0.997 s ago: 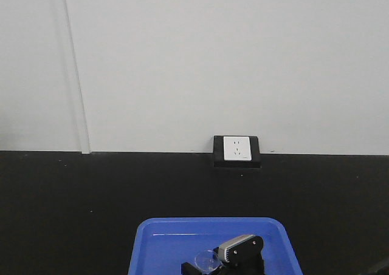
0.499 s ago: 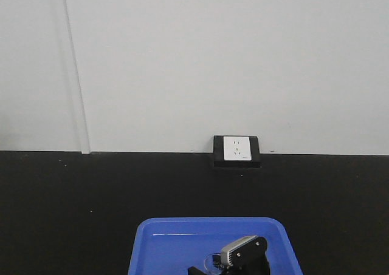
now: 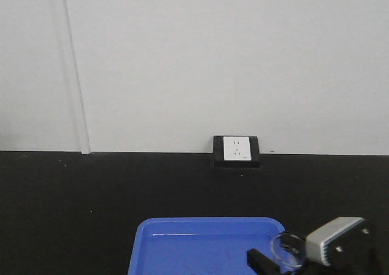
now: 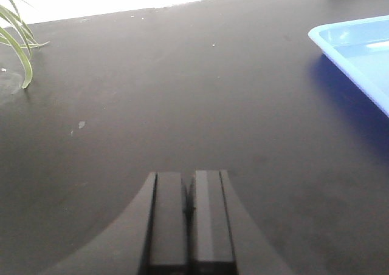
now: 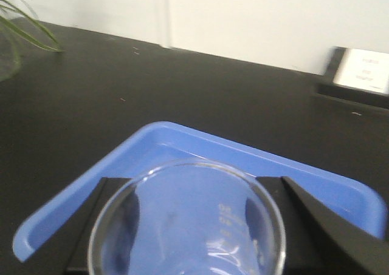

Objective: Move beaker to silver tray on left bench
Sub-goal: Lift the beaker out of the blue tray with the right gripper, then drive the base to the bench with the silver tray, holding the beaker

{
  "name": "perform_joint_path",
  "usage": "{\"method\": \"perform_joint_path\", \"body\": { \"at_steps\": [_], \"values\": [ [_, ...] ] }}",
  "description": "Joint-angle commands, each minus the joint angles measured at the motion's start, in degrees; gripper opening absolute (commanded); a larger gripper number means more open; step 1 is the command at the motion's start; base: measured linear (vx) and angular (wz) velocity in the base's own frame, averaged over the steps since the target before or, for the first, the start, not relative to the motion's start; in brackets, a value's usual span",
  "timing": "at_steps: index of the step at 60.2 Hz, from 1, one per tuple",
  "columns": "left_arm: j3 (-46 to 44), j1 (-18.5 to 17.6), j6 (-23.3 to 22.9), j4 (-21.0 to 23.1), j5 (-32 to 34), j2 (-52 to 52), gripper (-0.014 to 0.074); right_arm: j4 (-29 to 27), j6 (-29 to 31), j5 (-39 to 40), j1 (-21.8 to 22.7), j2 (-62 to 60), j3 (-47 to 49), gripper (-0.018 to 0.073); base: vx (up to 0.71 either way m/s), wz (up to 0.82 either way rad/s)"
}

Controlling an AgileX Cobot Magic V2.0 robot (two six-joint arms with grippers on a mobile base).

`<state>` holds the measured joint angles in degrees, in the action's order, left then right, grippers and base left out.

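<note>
The small clear beaker sits between my right gripper's black fingers, which are shut on its sides. It hangs above the blue tray, with faint markings showing on its wall. In the front view the beaker and right gripper are at the tray's right edge. My left gripper is shut with nothing in it, low over the black bench top. The silver tray is out of view. I cannot tell whether this black bench is the left bench.
The blue tray lies on the black bench near the front edge, and its corner shows right of my left gripper. A white wall socket stands at the back. Green plant leaves reach in at the far left.
My right gripper has risen and moved to the right with the beaker, from the middle of the blue tray to its right edge.
</note>
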<state>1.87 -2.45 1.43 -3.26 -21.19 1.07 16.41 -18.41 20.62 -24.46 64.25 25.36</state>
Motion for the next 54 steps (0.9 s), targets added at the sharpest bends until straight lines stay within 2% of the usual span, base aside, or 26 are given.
{"method": "perform_joint_path", "body": {
  "at_steps": [1, 8, 18, 54],
  "values": [
    [1.14, -0.41, -0.10, 0.15, 4.33, 0.42, 0.0001, -0.67, 0.47, -9.60, 0.20, -9.16, 1.18, -0.0014, 0.00, 0.00],
    [1.14, -0.41, -0.10, 0.15, 4.33, 0.42, 0.0001, -0.05, 0.55, -21.59, 0.20, -19.43, 1.18, -0.0014, 0.00, 0.00],
    [1.14, -0.41, -0.10, 0.15, 4.33, 0.42, 0.0001, 1.39, 0.55, -28.83, 0.20, -28.70, 1.18, -0.0014, 0.00, 0.00],
    [1.14, -0.41, -0.10, 0.15, 4.33, 0.42, 0.0001, 1.36, 0.55, -30.69, 0.20, -31.14, 1.18, -0.0013, 0.00, 0.00]
  ]
}}
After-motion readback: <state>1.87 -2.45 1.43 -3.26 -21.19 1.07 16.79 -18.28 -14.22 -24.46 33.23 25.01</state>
